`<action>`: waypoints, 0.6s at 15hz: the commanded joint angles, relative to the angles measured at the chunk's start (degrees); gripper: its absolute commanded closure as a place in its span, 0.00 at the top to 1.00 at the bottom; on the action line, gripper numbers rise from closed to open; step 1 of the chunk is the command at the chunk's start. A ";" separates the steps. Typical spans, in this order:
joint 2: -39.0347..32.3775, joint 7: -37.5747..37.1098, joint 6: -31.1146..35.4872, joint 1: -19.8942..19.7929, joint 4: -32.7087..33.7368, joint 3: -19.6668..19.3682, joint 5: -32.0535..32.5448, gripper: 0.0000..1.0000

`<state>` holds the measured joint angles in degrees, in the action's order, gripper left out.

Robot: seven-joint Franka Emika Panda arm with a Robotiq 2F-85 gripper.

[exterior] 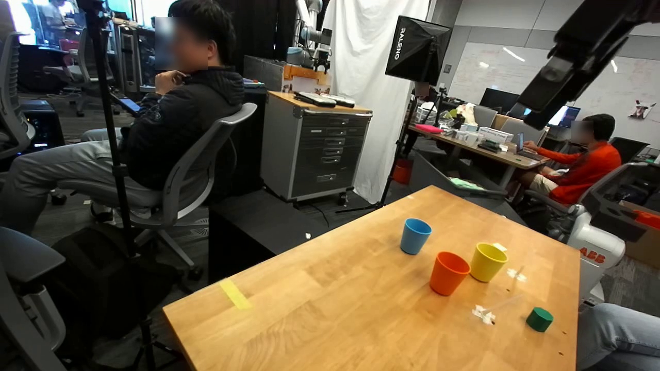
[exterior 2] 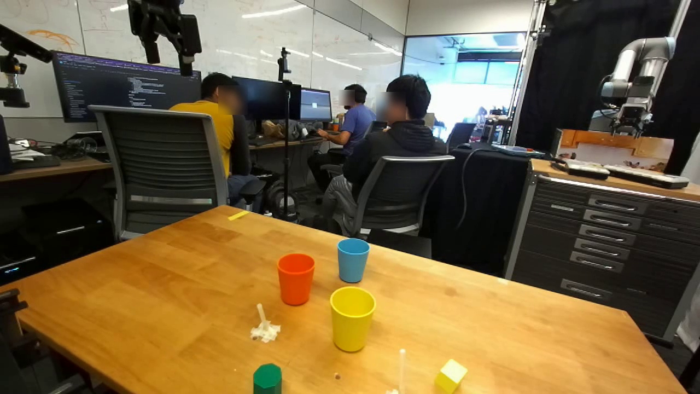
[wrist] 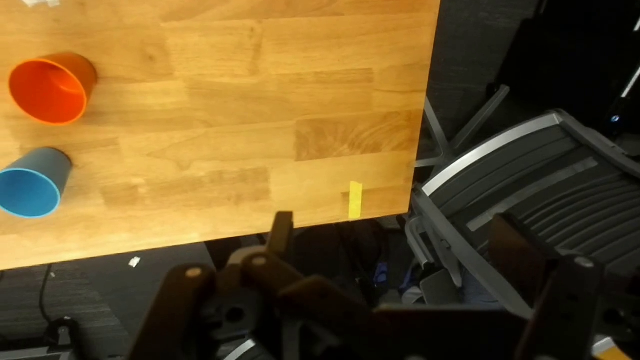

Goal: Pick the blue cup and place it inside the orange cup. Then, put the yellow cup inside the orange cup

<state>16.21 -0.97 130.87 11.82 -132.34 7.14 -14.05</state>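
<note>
Nearest in the wrist view, the black, two-fingered, metal-looking tool [wrist: 392, 221] is spread and holds nothing, hanging well apart from everything on the flat, honey-brown wooden counter [exterior 2: 164, 284], presumably because the first pick is not yet made. Left to right in an exterior view, a ragged patch of white tape [exterior 2: 267, 332] surrounds the foot of a thin, pale stick [exterior 2: 261, 312], probably to hold it in place. The dark green, many-sided block [exterior 2: 267, 378], material unclear, likely plays no part. The tapered orange plastic cup [exterior 2: 296, 281] stands mouth up, seemingly fit to receive the others. The tapered yellow plastic cup [exterior 2: 351, 326] and, behind it near the counter's edge, the tapered blue plastic cup [exterior 2: 353, 261] also stand upright and apart, so each rim should be reachable. Last, a pale yellow cube [exterior 2: 451, 376], material unclear, seems irrelevant to the nesting.
</note>
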 commanded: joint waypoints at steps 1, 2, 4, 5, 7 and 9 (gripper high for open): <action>0.40 -3.44 4.34 -2.36 -0.53 0.64 3.03 1.00; 0.19 -3.99 4.48 -3.04 -0.23 0.26 3.75 1.00; -0.61 -4.59 5.13 -4.59 0.50 -0.75 4.23 1.00; -1.00 -4.93 5.54 -5.46 0.79 -1.11 4.50 1.00; -2.40 -4.95 5.68 -7.28 1.86 -2.19 5.07 1.00; -4.22 -4.16 6.11 -8.77 2.92 -3.61 5.17 1.00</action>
<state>14.98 -4.20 135.69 4.73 -132.10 4.95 -10.14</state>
